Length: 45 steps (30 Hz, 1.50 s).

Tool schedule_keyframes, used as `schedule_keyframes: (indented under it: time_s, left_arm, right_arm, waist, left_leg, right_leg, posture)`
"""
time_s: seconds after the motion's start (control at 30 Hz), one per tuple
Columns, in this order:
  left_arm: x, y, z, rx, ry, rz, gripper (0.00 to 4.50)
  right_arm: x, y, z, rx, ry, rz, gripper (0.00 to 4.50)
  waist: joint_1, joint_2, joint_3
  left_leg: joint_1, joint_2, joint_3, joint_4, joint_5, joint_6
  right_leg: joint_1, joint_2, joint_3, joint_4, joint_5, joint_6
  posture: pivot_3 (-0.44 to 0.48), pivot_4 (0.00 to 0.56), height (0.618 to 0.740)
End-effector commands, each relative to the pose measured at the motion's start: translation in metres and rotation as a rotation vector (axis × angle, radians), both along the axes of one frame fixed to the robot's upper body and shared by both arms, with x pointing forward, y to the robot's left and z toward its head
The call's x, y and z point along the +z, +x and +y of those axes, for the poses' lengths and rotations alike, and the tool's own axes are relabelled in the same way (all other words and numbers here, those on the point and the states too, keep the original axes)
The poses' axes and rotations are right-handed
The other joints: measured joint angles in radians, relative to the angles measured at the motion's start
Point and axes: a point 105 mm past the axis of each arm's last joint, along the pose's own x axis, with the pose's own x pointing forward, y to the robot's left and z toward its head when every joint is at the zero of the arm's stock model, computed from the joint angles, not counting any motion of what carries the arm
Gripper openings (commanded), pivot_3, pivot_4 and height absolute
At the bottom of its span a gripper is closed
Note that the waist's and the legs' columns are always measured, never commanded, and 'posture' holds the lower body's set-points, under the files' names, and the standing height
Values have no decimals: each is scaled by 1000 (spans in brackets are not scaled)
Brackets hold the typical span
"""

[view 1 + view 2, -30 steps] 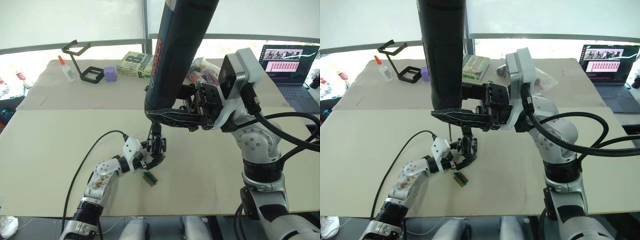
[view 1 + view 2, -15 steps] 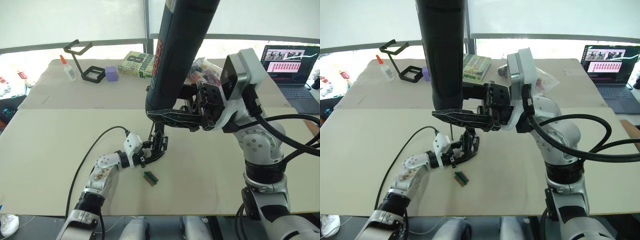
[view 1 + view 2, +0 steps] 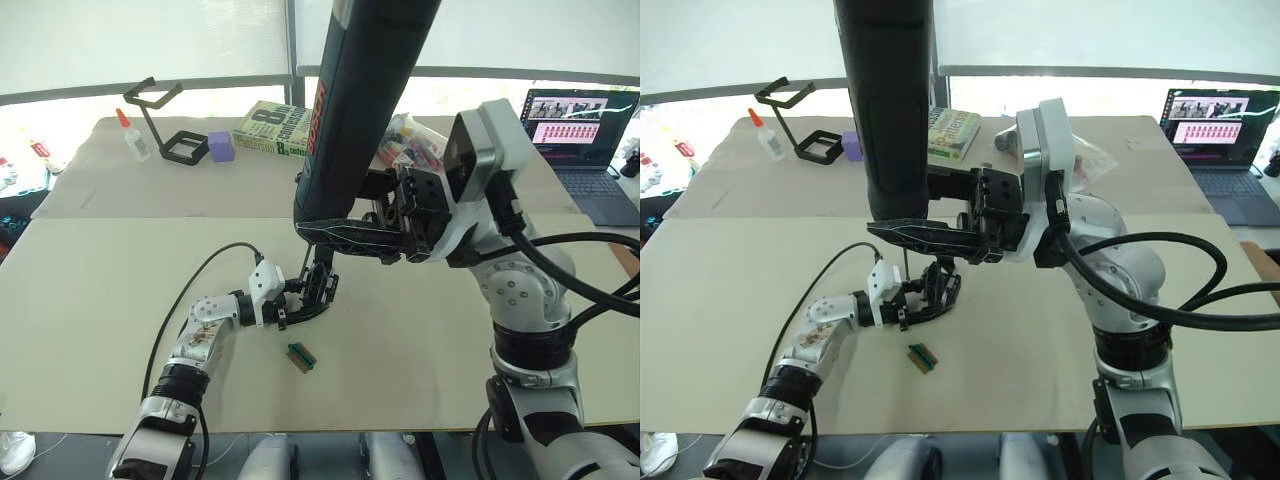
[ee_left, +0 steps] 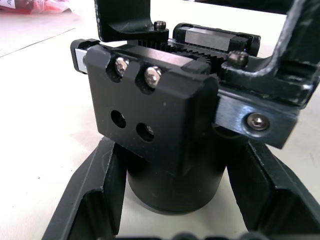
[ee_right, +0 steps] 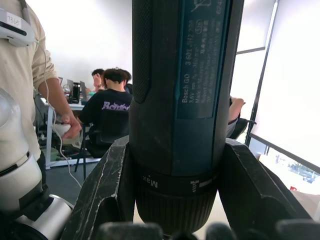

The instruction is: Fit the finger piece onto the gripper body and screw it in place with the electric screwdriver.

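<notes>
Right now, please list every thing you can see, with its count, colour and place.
electric screwdriver: 1, black, upright above gripper body
gripper body: 1, black, table centre
small block: 1, green-brown, near the gripper body
wire stand: 1, black, far left
glue bottle: 1, white, beside stand
purple cube: 1, by stand
book: 1, far centre
laptop: 1, far right
left gripper: half open around gripper body
right gripper: shut on electric screwdriver

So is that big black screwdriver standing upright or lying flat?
Upright, leaning slightly. The right gripper clamps the electric screwdriver near its lower end, its thin bit pointing down toward the gripper body on the table.
</notes>
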Motion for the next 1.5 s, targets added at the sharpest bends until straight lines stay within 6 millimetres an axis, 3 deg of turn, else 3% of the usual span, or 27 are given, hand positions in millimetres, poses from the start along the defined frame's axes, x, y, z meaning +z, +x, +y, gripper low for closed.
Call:
schedule_keyframes:
  time_s: [0.03, 0.07, 0.33, 0.57, 0.9, 1.0, 1.1, 1.5]
  left_arm:
    - [3, -4, -2, 5, -21, -13, 4244]
    - [4, -4, -2, 9, -20, -21, 4453]
    - [13, -11, -1, 69, -20, -81, 4453]
    - [7, -14, -7, 144, -31, -44, 4453]
    - [-4, -6, 3, 205, 11, -15, 4453]
    - [-10, -7, 0, 186, 31, 12, 3580]
    - [-12, -8, 0, 183, 33, 26, 2317]
    - [-11, -11, -1, 172, 31, 15, 2320]
  right_arm:
    - [12, -10, -5, 17, 45, -48, 1916]
    - [12, -10, -5, 18, 45, -47, 1916]
    - [12, -8, -5, 24, 46, -46, 1916]
    - [10, -6, -2, 30, 38, -47, 1916]
    - [10, -3, -1, 32, 21, -52, 1916]
    - [9, 1, 1, 22, 6, -60, 1916]
    - [9, 4, 4, 19, -5, -69, 1916]
    - [-7, 26, 22, -4, -85, -87, 1916]
  waist:
    - [0, 0, 0]
    - [0, 0, 0]
    - [-1, 0, 0]
    - [1, 0, 0]
    - [1, 0, 0]
    - [1, 0, 0]
    - [1, 0, 0]
    - [0, 0, 0]
  left_leg:
    - [0, 0, 0, 0, 0, 0]
    - [0, 0, 0, 1, 0, 0]
    - [0, 0, 0, 1, 0, 0]
    - [0, 0, 0, 1, 0, 0]
    - [1, 0, 0, 1, 0, 0]
    - [1, 0, 0, 1, 0, 0]
    - [1, 0, 0, 1, 0, 0]
    - [1, 0, 0, 1, 0, 0]
  right_leg:
    - [0, 0, 0, 0, 0, 0]
    - [0, 0, 0, 0, 0, 0]
    - [0, 0, 0, 0, 0, 0]
    - [0, 0, 0, 0, 0, 0]
    - [0, 0, 0, -1, 0, 0]
    - [0, 0, 0, -1, 0, 0]
    - [0, 0, 0, 0, 0, 0]
    - [0, 0, 0, 0, 0, 0]
  posture:
    - [0, 150, 740]
    - [0, 150, 740]
    - [0, 150, 740]
    - [0, 150, 740]
    - [0, 150, 740]
    - [0, 150, 740]
    - [0, 150, 740]
    - [0, 150, 740]
